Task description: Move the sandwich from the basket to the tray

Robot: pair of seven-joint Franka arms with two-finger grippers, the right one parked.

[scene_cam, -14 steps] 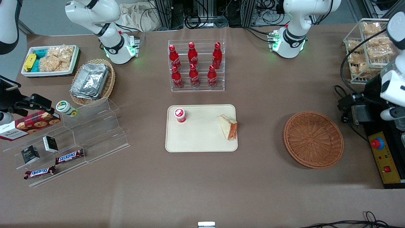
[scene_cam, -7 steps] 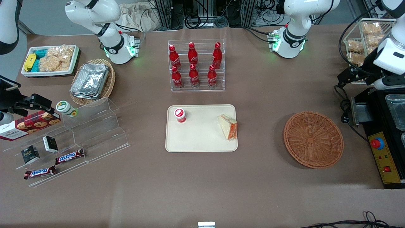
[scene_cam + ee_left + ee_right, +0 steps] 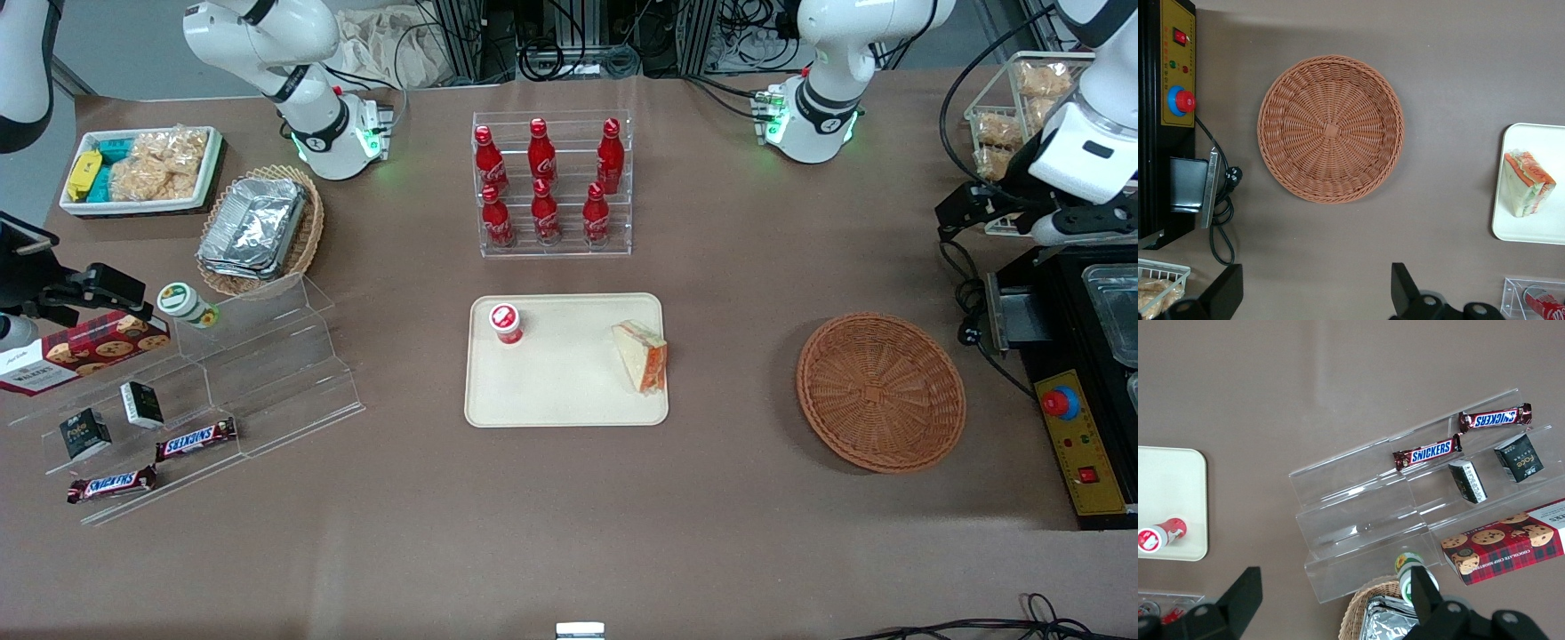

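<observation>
Your clear-wrapped triangular sandwich (image 3: 642,356) already lies on the cream rectangular plastic tray (image 3: 569,400), the round reddish-brown wicker basket (image 3: 880,390) is empty, and the left gripper (image 3: 1317,293), fingers spread and holding nothing, hangs high toward the working arm's end, so I judge only parking remains.

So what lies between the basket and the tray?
Only bare table between the basket and the tray, per front view. The open gripper hangs high, toward the working arm's end.

White left arm (image 3: 1089,147) – black gripper (image 3: 1315,293), black fingers (image 3: 1401,285) spread apart
</observation>
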